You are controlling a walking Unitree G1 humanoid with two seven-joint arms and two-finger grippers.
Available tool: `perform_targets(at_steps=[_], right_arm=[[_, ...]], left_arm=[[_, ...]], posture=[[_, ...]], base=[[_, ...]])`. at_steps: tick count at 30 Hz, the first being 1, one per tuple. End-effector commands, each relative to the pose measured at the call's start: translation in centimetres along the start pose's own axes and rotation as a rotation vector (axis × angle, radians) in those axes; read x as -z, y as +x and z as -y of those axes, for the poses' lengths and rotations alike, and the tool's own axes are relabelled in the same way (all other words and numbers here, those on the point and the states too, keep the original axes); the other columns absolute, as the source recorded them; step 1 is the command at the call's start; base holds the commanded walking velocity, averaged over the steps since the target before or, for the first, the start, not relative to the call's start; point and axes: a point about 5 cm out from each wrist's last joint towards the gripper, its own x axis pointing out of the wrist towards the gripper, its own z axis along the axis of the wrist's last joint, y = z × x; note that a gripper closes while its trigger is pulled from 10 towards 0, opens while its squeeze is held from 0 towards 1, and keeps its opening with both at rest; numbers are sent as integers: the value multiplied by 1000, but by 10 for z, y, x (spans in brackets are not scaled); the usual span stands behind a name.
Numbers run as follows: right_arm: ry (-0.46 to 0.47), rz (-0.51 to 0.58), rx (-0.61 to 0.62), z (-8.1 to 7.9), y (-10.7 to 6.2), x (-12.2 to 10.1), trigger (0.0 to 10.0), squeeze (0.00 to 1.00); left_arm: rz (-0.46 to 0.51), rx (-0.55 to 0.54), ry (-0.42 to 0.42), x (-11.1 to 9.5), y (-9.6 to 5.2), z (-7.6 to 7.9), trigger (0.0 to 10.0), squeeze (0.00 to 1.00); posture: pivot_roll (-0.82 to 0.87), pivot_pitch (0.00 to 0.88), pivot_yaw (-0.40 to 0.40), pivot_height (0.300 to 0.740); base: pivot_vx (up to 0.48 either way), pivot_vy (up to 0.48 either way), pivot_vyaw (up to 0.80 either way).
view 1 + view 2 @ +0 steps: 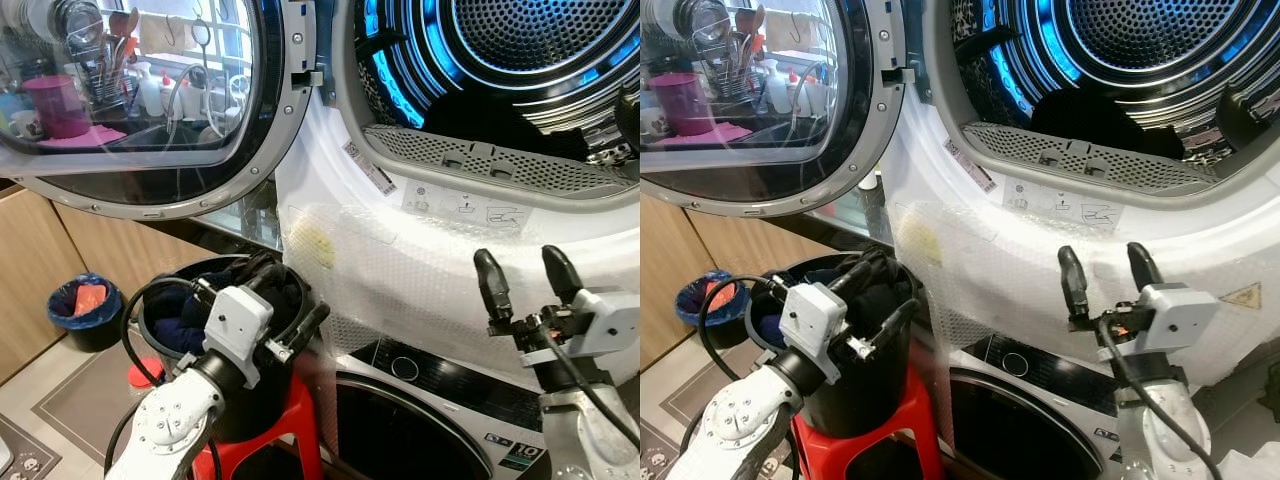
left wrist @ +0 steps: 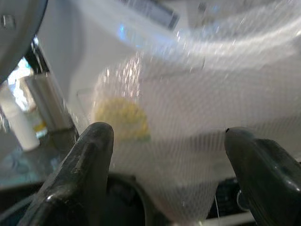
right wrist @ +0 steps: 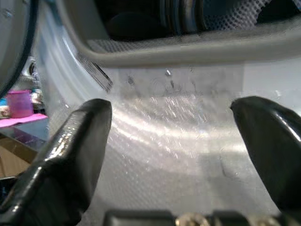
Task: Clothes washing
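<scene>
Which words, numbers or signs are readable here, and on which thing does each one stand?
"10": badge on the lower machine's front.
Yellow triangle warning sign: on the upper machine; its symbol is too small.
Pictogram labels under the drum opening: too small.
Long sticker on the door rim: blurred.

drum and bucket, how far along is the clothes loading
Done: the door stands wide open, and a dark garment already lies in the lit drum.

In hand: nothing. The left end effector is open at the black bucket. The right end effector is open and empty below the opening.

Left: dark clothes sit in the bucket on the red stool, and the door needs shutting.
</scene>
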Motion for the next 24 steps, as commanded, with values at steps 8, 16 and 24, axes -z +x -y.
perform_targets(at_steps=[8,16,24], right_arm=[[-22,-42,19,-1,-8,10,10000,0],[-66,-80,-79,-2,-10,12,10000,0],[-78,-89,-131,-6,-3,14,10000,0]], left_arm=[[5,-54,-23,6,-21,-5,10000,0],[-20,2,-40,9,-53,-2,10000,0],[-53,-285,-98,22,-77,-49,10000,0]], posture=[[43,34,-13,740],[52,44,-26,740],[73,49,-51,740]], base=[[0,0,0],[0,0,0],[0,0,0]])
